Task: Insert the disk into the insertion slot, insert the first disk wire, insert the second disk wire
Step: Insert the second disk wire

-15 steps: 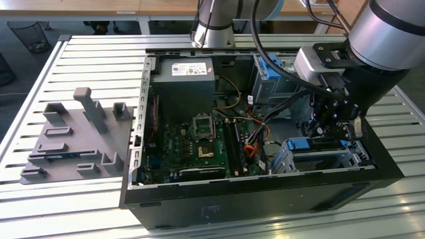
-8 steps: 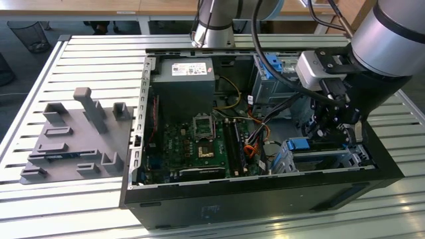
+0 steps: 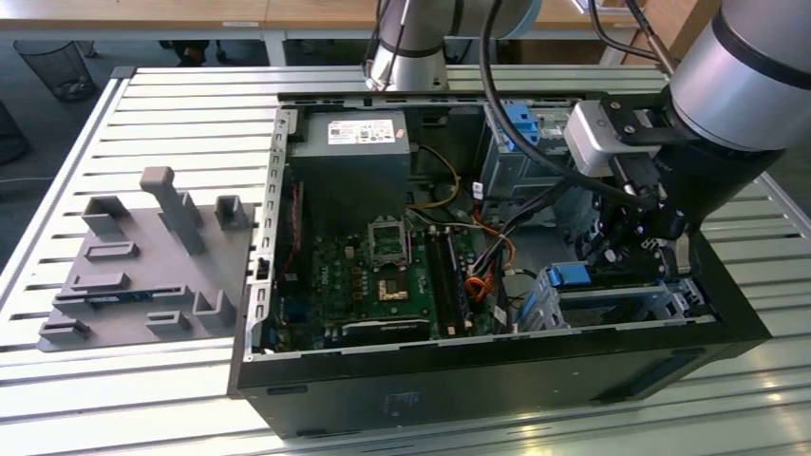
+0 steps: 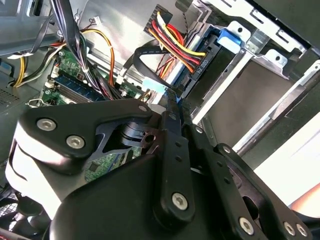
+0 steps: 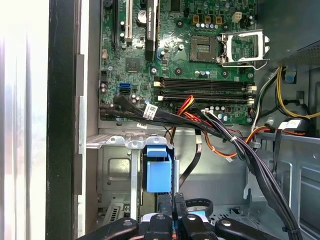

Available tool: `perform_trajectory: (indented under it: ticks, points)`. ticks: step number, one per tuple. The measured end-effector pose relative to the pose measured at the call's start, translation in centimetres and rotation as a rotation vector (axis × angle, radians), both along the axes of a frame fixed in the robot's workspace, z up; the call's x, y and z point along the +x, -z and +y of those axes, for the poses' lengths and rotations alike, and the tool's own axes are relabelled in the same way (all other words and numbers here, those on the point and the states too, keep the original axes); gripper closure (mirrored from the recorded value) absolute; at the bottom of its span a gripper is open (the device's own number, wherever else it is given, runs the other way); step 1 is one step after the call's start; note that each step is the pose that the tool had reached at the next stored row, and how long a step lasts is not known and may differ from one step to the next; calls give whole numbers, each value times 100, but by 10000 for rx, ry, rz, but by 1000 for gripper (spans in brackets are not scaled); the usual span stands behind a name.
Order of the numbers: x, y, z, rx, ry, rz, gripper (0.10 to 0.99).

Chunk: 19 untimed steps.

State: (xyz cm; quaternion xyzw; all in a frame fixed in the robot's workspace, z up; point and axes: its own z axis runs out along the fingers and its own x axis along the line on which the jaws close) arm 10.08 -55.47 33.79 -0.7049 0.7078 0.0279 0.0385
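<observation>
Arm: silver-and-black robot arm (image 3: 742, 76) reaching down from the exterior view's right into an open black computer case (image 3: 507, 370), wrist bent so the tool points into the case's corner bay.

Gripper (image 4: 172, 107): black two-finger unit, seen from behind in the second wrist view; fingers (image 4: 170, 145) drawn close together, tips pinched on a small blue-edged connector (image 4: 176, 102). In the first wrist view the tips (image 5: 172, 202) sit side by side with almost no gap.

The insertion slot (image 3: 621, 304): silver metal cage directly beneath the gripper in the exterior view; in the second wrist view its frame (image 4: 240, 65) lies just beyond the fingertips.

The disk: only a blue carrier tab (image 5: 159, 175) shows, just ahead of the fingertips in the first wrist view and at the cage's edge (image 4: 232, 37) in the second; whether the drive is fully seated cannot be told.

Wires: red, yellow and black bundle (image 4: 175, 42) ending in a black plug beyond the fingertips.

Motherboard (image 5: 200, 55): green, farther from the gripper, across the case floor.

Surface: pale slatted metal table (image 3: 165, 104) carrying the case; a grey moulded fixture plate (image 3: 140, 266) lies well apart from the gripper, at the exterior view's left.

Room: wooden desks (image 3: 190, 14) and a wire wastebasket (image 3: 57, 66) behind the table.
</observation>
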Motion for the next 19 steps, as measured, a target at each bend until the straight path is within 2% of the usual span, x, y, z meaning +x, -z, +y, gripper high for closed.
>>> perform_trajectory:
  ticks: [19]
  points:
    - [41,39,-17,-1,114,1,937]
